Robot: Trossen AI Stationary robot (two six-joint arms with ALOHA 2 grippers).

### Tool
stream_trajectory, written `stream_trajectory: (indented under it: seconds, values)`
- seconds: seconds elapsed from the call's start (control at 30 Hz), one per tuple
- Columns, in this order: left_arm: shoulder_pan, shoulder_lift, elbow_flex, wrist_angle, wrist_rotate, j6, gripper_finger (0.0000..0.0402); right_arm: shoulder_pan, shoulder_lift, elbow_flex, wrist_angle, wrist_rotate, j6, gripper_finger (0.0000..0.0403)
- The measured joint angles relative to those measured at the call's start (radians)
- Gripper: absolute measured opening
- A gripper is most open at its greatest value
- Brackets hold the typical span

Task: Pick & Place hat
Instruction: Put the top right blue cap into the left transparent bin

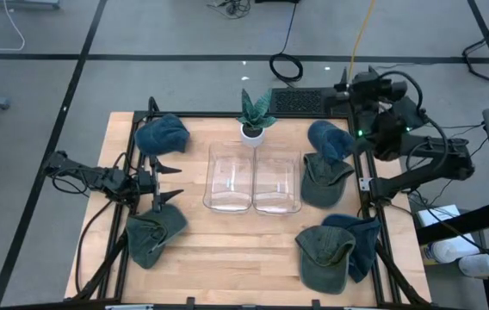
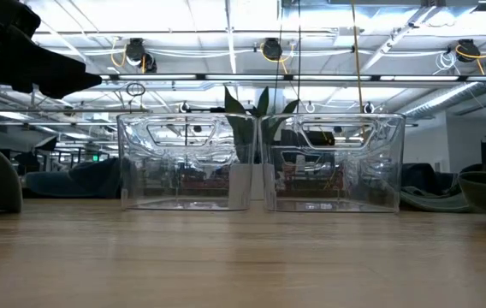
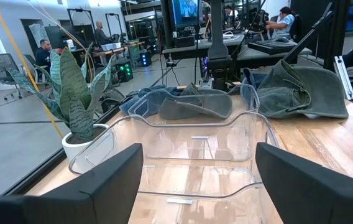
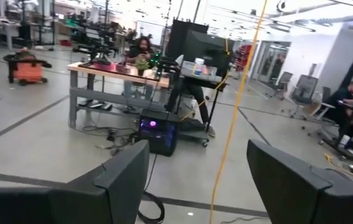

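Left gripper [image 1: 165,183] with fingers apart above the wooden table [image 1: 227,250], near two clear plastic bins [image 1: 253,179], right gripper [image 4: 195,180] also apart, raised off-table.

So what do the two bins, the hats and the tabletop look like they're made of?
Bins: clear glossy plastic, see-through with highlights. Hats: soft cloth, likely cotton, matte, crumpled and folded. Tabletop: light wood, visible plank seams and grain, probably sealed.

Two bins [image 1: 253,179] side by side mid-table — plant [image 1: 254,116] behind; hats L [image 1: 155,236] & R [image 1: 325,255].
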Motion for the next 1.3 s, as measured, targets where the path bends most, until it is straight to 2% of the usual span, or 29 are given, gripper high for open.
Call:
stream_trajectory:
  seconds: [0.23,0.67,0.77,0.87,1.07,1.3]
  values:
    - [0.0,0.0,0.0,0.0,0.0,0.0,0.031,-0.085,0.032,0.062,0.0,0.0,-0.015,0.0258]
    - [0.0,0.0,0.0,0.0,0.0,0.0,0.0328,-0.162,0.04,0.03,-0.032,-0.001,-0.018,0.0258]
    - [0.0,0.0,0.0,0.0,0.0,0.0,0.0324,-0.177,0.038,0.022,-0.05,0.0,-0.064,0.0258]
    - [0.0,0.0,0.0,0.0,0.0,0.0,0.0318,-0.206,0.037,0.02,-0.141,-0.006,-0.089,0.0258]
    - [0.0,0.0,0.0,0.0,0.0,0.0,0.031,-0.283,0.048,0.019,-0.373,-0.138,-0.17,0.0258]
    - [0.0,0.0,0.0,0.0,0.0,0.0,0.0322,-0.37,0.07,0.019,-0.763,-0.244,-0.227,0.0258]
